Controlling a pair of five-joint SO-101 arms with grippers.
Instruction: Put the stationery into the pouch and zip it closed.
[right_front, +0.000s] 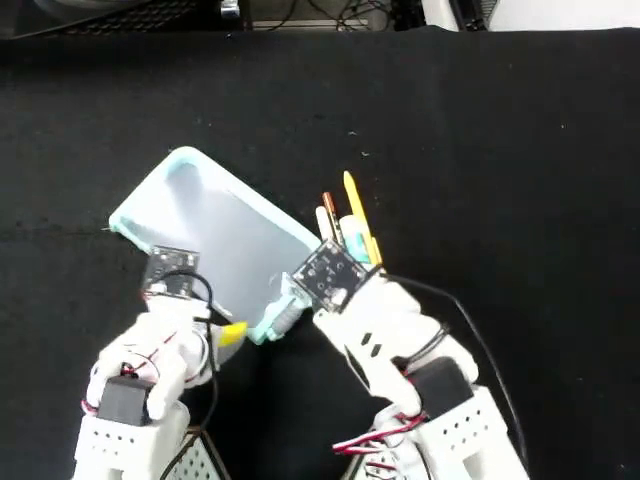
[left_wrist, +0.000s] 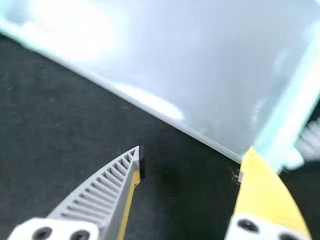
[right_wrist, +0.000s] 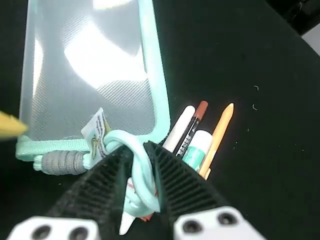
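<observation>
Right tool (right_wrist: 142, 150) clamps what seems a zip cord (right_wrist: 122, 137); pouch (right_wrist: 85, 75) slants away leftward.

Table cover (right_front: 500, 150): black cloth, I see it across most of the frame.
Cables (right_front: 335, 14): dark tangle along the top edge, centre.

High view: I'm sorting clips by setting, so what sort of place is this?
Probably a robotics lab bench: a black-draped table, cables behind it, the left gripper and right gripper at a pouch.
</observation>
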